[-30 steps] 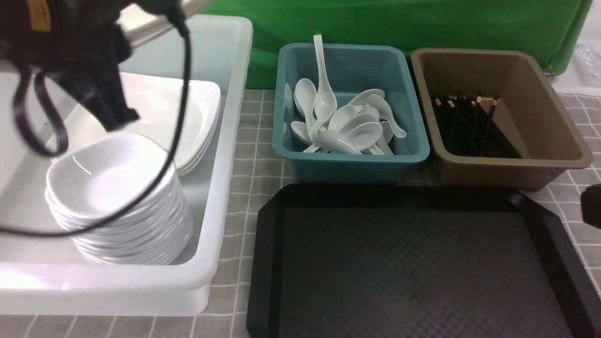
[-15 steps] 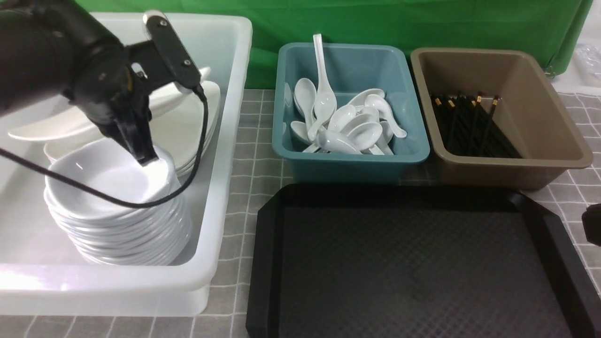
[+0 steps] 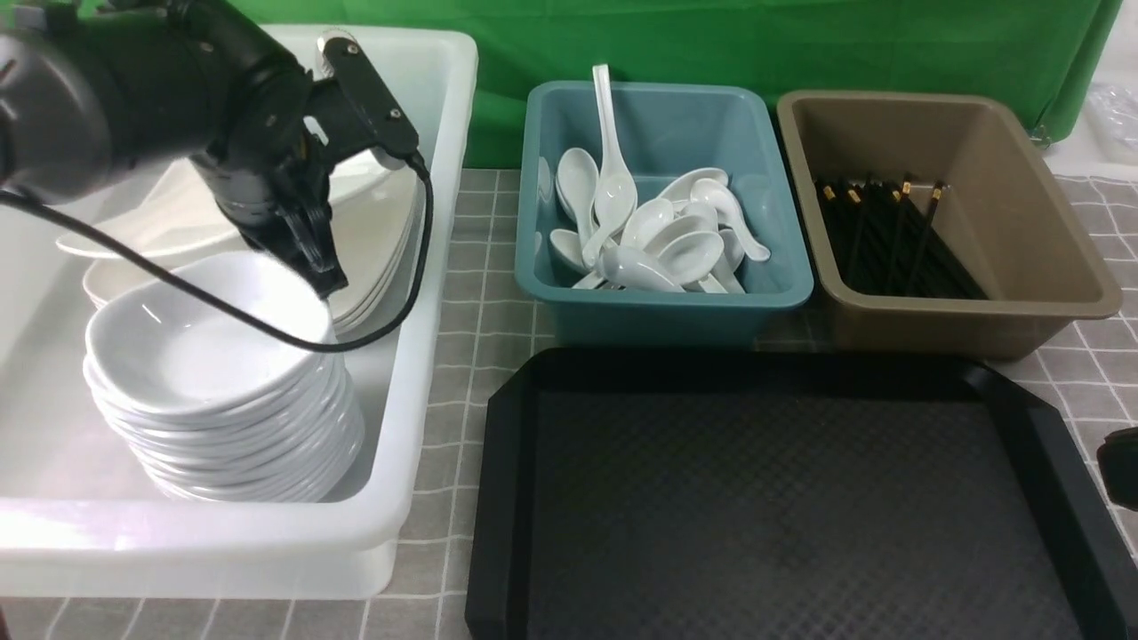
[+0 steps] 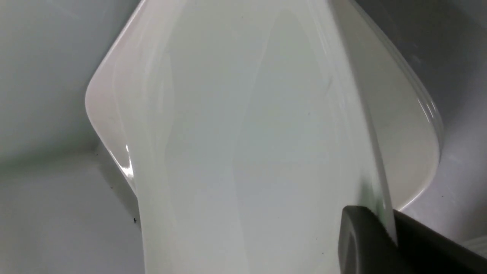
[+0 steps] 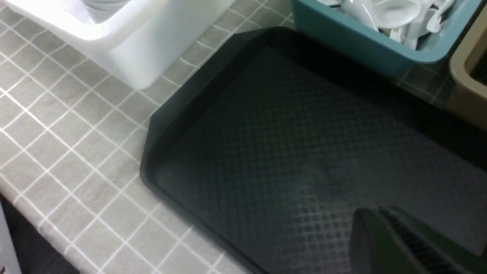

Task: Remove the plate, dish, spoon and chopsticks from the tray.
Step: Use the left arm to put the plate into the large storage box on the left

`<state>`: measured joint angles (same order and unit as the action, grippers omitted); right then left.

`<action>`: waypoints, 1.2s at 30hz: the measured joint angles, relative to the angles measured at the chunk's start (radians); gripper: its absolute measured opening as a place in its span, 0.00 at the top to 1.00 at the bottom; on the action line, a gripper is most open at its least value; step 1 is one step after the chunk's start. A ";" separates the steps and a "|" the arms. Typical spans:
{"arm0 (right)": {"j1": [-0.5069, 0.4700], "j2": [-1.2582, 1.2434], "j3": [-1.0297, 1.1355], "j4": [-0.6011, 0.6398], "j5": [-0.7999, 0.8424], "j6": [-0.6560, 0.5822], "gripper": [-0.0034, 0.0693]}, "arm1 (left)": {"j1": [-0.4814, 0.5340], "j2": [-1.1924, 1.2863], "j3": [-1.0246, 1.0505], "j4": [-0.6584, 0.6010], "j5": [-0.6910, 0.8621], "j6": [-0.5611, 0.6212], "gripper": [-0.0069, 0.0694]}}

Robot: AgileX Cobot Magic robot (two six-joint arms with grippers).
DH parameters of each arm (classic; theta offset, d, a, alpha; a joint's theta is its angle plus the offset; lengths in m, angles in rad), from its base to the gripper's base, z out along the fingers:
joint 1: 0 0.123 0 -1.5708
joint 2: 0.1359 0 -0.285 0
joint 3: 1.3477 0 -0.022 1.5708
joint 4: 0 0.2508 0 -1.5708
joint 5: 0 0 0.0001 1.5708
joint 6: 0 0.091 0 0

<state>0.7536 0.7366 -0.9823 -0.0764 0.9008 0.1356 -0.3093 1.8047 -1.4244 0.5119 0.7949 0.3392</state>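
Sorting by kind explains the layout: spoons (image 3: 658, 240) fill the teal tub (image 3: 667, 302), chopsticks (image 3: 889, 240) lie in the brown tub (image 3: 978, 320). The left gripper (image 3: 307, 249), clenched on the plate (image 3: 151, 227), holds it tilted over the stacked plates (image 3: 373, 258) inside the white tub (image 3: 267, 542), beside the dishes (image 3: 204, 356), probably to settle it on that stack. The tray (image 3: 782, 507) on the counter (image 3: 462, 293) lies bare, the right gripper (image 5: 399, 243) closed on nothing near its right rim.
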 joint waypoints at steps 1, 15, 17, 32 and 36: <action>0.000 0.000 0.000 0.002 0.000 0.000 0.91 | 0.000 0.004 -0.004 -0.001 0.000 0.000 0.88; 0.000 0.000 0.000 0.076 0.004 -0.073 0.90 | 0.000 0.049 -0.012 -0.016 -0.014 -0.065 0.76; 0.000 0.000 0.000 0.082 0.009 -0.075 0.90 | 0.000 0.051 -0.013 -0.016 -0.017 -0.066 0.68; 0.000 0.000 0.000 0.122 0.035 -0.075 0.90 | -0.007 0.051 -0.014 -0.038 -0.045 -0.067 0.35; 0.000 0.000 0.000 0.142 0.035 -0.075 0.90 | -0.008 0.035 -0.014 -0.053 -0.045 -0.067 0.35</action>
<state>0.7536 0.7366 -0.9823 0.0653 0.9354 0.0609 -0.3174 1.8393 -1.4381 0.4592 0.7496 0.2727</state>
